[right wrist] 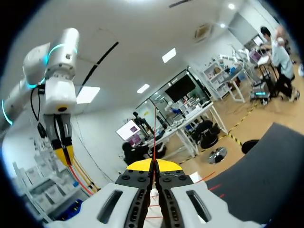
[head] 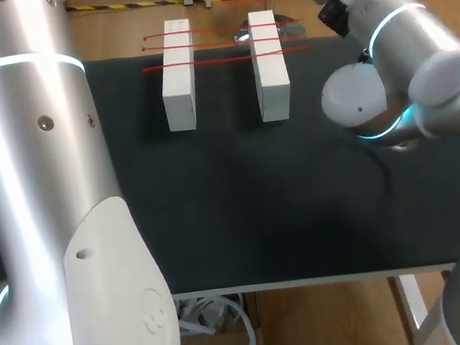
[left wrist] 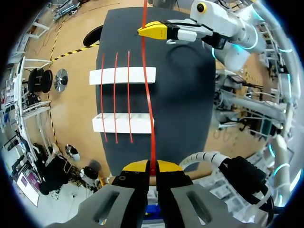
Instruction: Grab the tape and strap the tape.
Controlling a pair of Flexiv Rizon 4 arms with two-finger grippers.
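Observation:
A red tape (left wrist: 148, 95) is stretched taut in the air between my two grippers. In the left wrist view my left gripper (left wrist: 153, 165) is shut on one end, high above the table. My right gripper (left wrist: 153, 30) pinches the other end over the mat's far edge. In the right wrist view my right gripper (right wrist: 154, 165) is shut on the thin red tape (right wrist: 153, 137), and my left gripper (right wrist: 63, 154) hangs off to the side, pointing down. Two white blocks (head: 179, 73) (head: 269, 63) lie parallel on the black mat (head: 241, 204), with three red tapes (head: 216, 32) across them.
My left arm (head: 45, 198) fills the head view's left side. My right arm's elbow (head: 393, 83) hangs over the mat's right side. Wooden floor borders the mat on all sides.

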